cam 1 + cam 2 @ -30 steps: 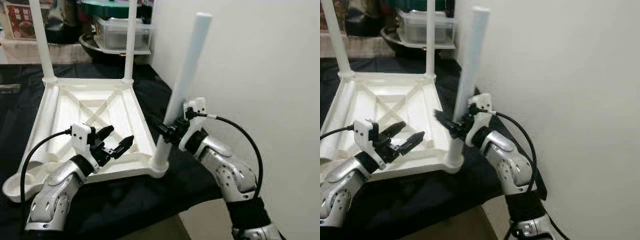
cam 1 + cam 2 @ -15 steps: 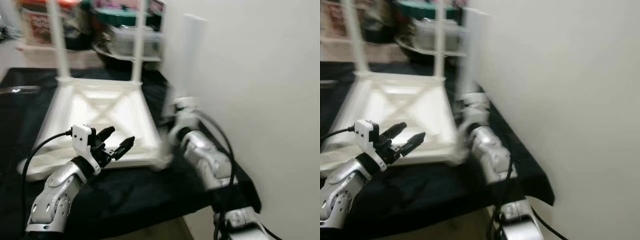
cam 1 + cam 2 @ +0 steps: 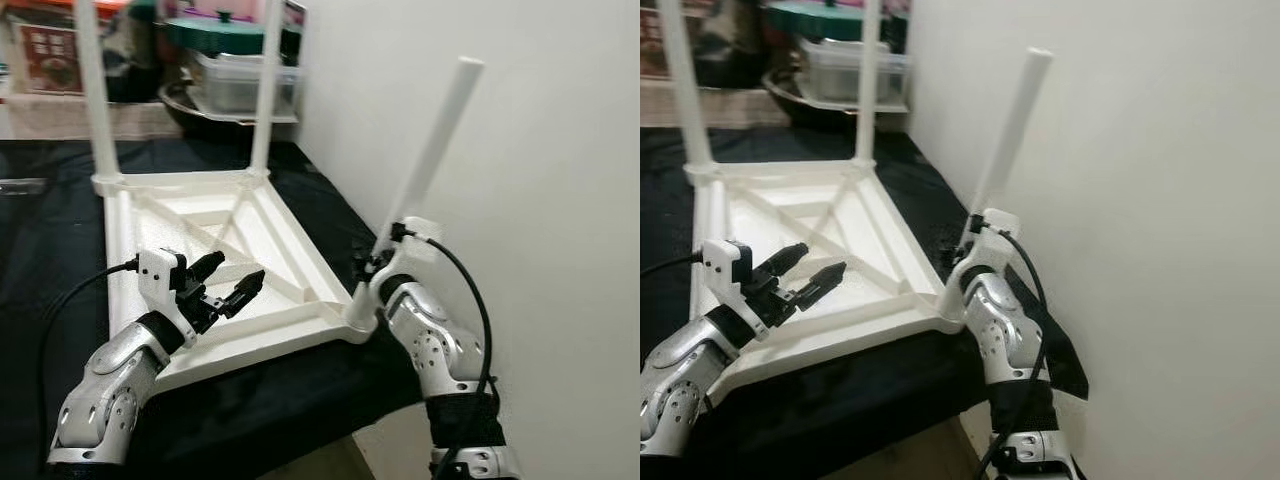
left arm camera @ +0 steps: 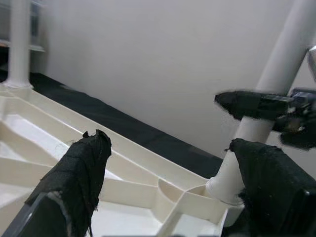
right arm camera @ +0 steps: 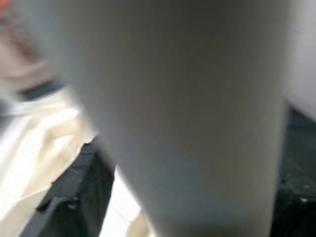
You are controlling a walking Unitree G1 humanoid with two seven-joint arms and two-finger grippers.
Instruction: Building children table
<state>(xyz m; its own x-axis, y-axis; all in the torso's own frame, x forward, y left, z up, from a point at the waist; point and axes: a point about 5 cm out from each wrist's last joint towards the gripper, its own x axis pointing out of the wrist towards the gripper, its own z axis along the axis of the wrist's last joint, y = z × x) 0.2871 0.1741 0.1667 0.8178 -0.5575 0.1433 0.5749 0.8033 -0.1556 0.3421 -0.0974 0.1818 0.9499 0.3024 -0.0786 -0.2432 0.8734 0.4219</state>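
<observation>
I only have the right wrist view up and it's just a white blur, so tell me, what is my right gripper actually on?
Observer: The right gripper is open around the near-right table leg, low down, just above its corner socket.
Operator: Is that leg standing straight?
Observer: No. It leans toward the wall, while the two far legs stand upright on the upturned white tabletop.
Operator: Where's the left gripper?
Observer: The left gripper hovers open above the near part of the tabletop's ribbed underside, holding nothing.
Operator: What's the table lying on?
Observer: A black cloth, with its near-right corner at the cloth's edge beside the wall.
</observation>
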